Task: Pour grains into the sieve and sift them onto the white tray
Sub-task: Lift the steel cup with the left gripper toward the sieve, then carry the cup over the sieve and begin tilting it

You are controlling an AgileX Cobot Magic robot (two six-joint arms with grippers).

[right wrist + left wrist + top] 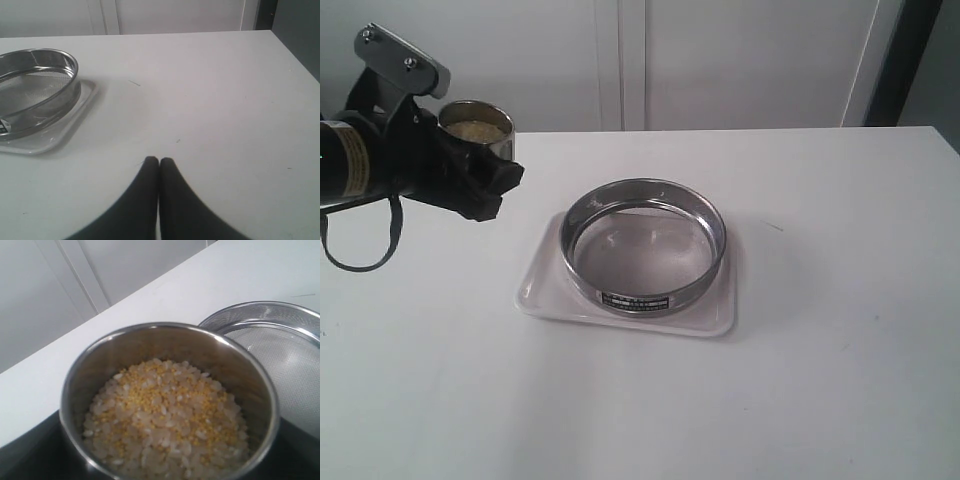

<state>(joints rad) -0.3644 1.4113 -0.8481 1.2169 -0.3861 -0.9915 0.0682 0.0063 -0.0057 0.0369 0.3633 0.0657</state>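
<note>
Left fingers [485,188] clamp the steel cup [150,342] of grains [160,410]; the sieve [700,275] on the white tray [535,297] lies near them. Right fingers [149,192] are pressed together.

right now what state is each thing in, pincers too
left pincer, gripping the steel cup
right pincer, shut, empty
steel cup, upright, filled with grains
grains, all in the steel cup, none poured
sieve, empty, sitting on the white tray
white tray, flat on the table, under the sieve
</note>
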